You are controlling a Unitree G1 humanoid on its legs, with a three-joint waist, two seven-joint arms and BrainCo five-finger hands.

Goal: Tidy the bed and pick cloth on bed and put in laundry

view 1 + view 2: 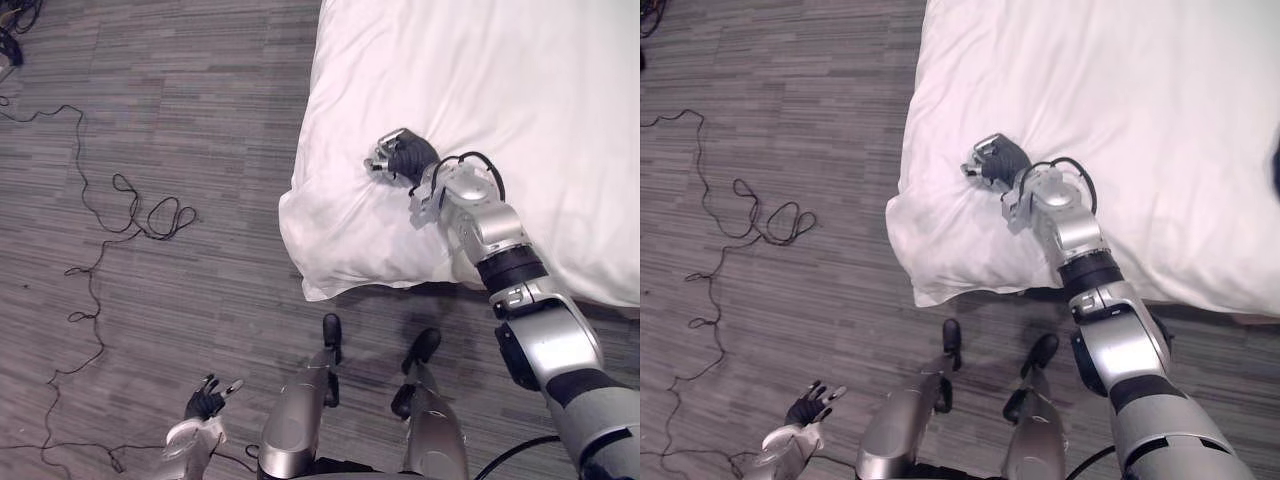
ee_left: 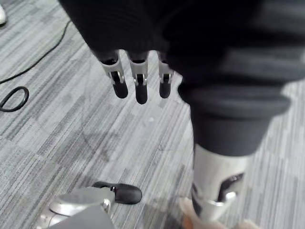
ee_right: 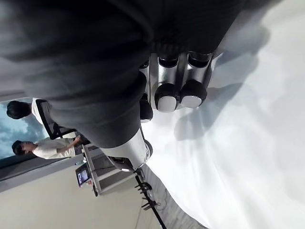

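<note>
One curled right hand (image 1: 402, 156) near bed (image 1: 500, 70) corner.

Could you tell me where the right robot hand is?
In the left eye view, the right robot hand is over the white duvet, near its near-left corner.

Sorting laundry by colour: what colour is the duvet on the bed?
Plain white duvet, clearest in the left eye view.

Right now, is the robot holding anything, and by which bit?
Nothing is held. The right hand curls empty over the white duvet; the left hand hangs open above the floor.
</note>
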